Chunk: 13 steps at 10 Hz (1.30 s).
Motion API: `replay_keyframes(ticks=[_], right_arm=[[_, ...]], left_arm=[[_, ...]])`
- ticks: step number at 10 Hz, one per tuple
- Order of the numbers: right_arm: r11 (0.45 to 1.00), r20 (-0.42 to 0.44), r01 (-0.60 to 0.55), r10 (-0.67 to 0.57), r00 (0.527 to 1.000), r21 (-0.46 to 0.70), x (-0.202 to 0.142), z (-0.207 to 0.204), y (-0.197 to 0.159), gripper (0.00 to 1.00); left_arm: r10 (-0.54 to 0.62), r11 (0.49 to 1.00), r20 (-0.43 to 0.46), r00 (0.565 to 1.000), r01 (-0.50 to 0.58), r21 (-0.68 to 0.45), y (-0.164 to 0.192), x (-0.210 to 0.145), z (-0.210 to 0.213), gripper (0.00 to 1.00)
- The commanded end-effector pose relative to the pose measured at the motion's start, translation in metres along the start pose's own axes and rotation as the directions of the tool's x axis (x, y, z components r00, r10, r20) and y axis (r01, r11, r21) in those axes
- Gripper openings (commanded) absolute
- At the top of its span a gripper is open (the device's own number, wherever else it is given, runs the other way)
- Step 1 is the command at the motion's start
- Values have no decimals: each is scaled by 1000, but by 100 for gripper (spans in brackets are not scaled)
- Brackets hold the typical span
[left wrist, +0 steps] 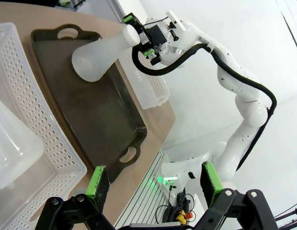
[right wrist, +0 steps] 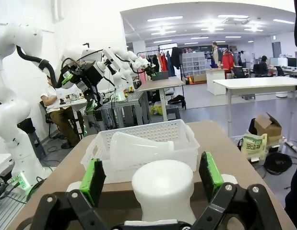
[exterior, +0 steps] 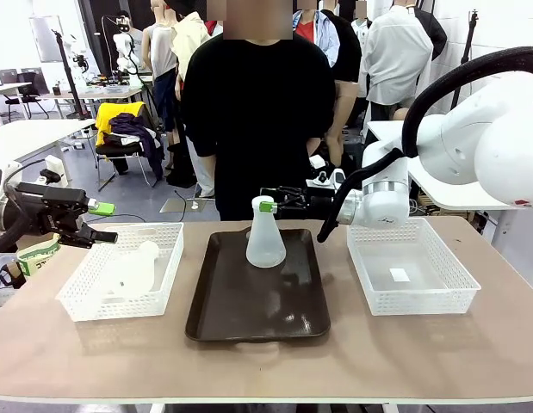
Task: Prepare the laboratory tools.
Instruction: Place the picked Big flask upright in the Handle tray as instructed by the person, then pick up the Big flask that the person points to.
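**Flask (exterior: 266, 241) upright on the tray (exterior: 249, 318), right gripper (exterior: 268, 205) slack around its neck**

From the robot's side, the flask stands on its wide base at the far middle of the dark tray, which lies in the centre of the surface (exterior: 421, 353). The right gripper reaches in from the right at neck height. Its green pads sit on either side of the narrow neck with a gap on each side, so the jaws are apart and nothing is clamped. To my eye the neck is the sensible place to hold such a shape, slim enough to pinch while the heavy base keeps it steady.

A second flask (exterior: 133, 271) lies on its side in the white mesh left basket (exterior: 77, 301). The left gripper (exterior: 101, 222) hovers just over that basket's left edge, jaws apart and empty, probably lined up to fetch it. A person (exterior: 257, 112) in black stands at the far side, directly behind the tray. I'd judge the job roughly half done.
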State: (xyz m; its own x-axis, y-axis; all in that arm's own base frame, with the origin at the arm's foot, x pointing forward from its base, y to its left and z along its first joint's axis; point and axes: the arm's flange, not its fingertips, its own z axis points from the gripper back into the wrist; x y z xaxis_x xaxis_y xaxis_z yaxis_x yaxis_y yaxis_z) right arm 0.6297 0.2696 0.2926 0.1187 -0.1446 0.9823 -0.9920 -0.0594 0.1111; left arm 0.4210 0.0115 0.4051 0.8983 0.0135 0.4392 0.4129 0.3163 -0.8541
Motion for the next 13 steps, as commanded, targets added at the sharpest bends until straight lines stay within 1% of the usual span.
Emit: replay_keyframes(ticks=[1,6,7,8,10,11,13], right_arm=[[1000,-1,-11,11,1000,14,-2,0,1,100],[1000,-1,0,0,1000,1,0,0,0,100],[1000,-92,22,-23,995,-12,10,2,2,100],[999,-165,16,-21,986,-31,20,6,1,100],[998,-231,-18,4,973,-58,36,11,4,100],[996,-278,-42,18,960,-79,43,15,8,100],[980,-376,-112,43,926,-163,62,30,22,100]], left_arm=[[-5,1000,6,1000,5,-9,-1,0,1,100],[-5,1000,6,1000,5,-9,-1,0,1,100],[-5,1000,6,1000,5,-9,-1,0,1,100],[-5,1000,6,1000,5,-9,-1,0,1,100],[-5,1000,6,1000,5,-9,-1,0,1,100],[-5,1000,6,1000,5,-9,-1,0,1,100],[-5,1000,6,1000,5,-9,-1,0,1,100]])
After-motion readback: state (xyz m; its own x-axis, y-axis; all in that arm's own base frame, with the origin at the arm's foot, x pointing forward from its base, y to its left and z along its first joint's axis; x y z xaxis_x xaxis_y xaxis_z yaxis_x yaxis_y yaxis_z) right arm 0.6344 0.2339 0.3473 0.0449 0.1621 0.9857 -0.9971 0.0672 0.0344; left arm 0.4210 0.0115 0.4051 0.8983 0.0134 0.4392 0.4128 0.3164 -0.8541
